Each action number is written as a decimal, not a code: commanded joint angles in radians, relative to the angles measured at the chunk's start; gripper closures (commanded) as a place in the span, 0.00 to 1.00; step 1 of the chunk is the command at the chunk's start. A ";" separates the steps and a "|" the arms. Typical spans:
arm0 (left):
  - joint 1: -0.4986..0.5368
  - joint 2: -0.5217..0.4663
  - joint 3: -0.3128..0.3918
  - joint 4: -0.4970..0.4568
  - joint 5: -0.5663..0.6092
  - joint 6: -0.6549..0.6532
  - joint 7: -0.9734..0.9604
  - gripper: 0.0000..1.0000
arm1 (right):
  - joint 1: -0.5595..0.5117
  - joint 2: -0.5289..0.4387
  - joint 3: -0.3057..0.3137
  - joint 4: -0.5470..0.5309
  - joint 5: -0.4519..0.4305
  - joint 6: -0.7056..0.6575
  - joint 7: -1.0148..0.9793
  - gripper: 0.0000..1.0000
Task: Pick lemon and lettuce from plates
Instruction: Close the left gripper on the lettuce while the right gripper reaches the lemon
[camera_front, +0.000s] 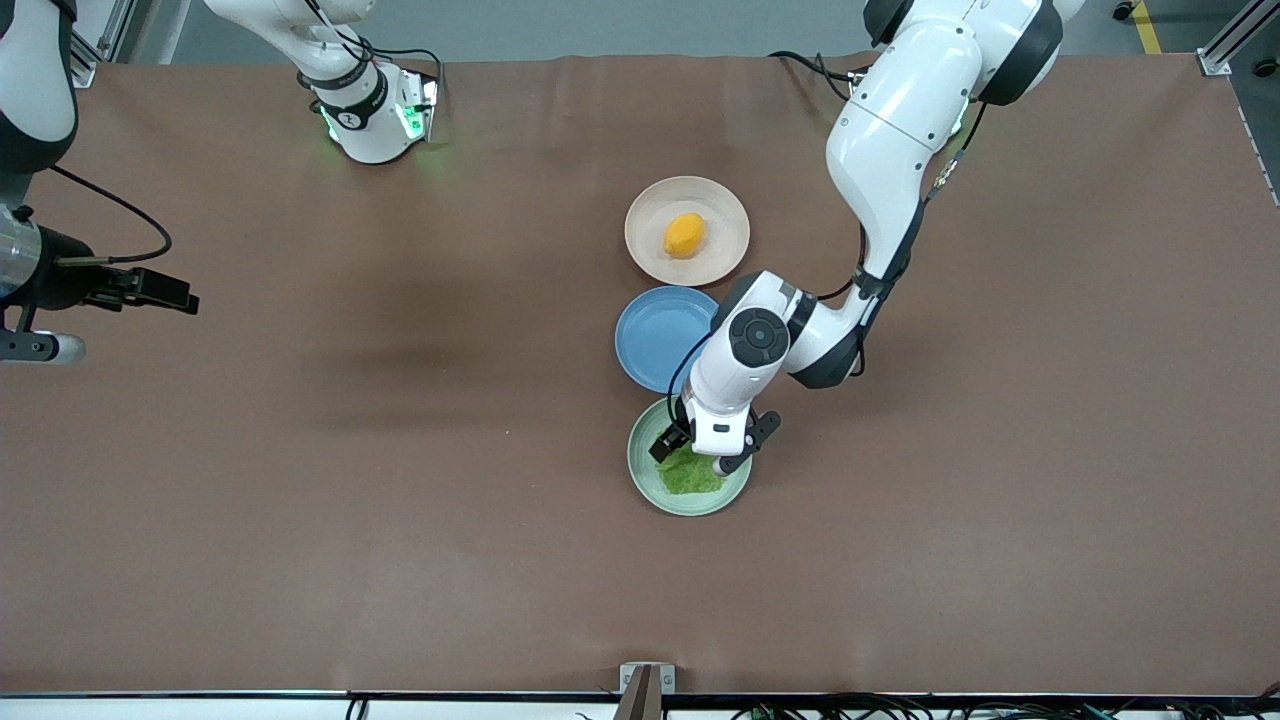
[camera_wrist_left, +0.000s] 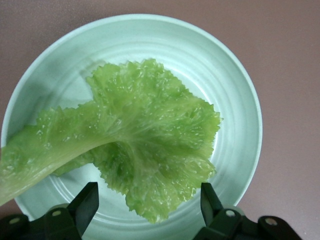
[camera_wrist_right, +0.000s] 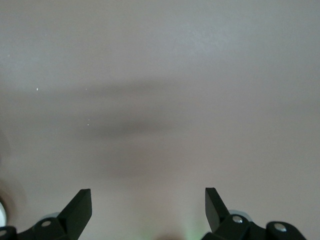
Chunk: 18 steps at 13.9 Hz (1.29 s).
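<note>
A crinkly green lettuce leaf lies on the pale mint plate, the plate nearest the front camera. My left gripper hangs low over that plate and is open. In the left wrist view its fingers stand wide to either side of the frilly edge of the lettuce, apart from it, with the mint plate underneath. The yellow-orange lemon rests on the beige-pink plate, nearer the robots' bases. My right gripper is open and holds nothing, over bare brown table.
An empty blue plate sits between the two other plates, partly covered by the left arm's wrist. The right arm is moving at its own end of the table. Brown cloth covers the whole table.
</note>
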 joint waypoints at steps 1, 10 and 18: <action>-0.010 0.007 0.012 0.014 0.029 -0.001 -0.029 0.12 | 0.043 -0.033 0.009 -0.045 0.010 -0.006 0.180 0.00; -0.005 0.007 0.012 0.005 0.029 -0.006 -0.029 0.46 | 0.362 -0.262 0.011 -0.390 0.075 0.173 0.667 0.00; -0.002 0.006 0.012 0.003 0.031 -0.006 -0.027 0.86 | 0.756 -0.218 0.011 -0.565 0.073 0.520 1.225 0.00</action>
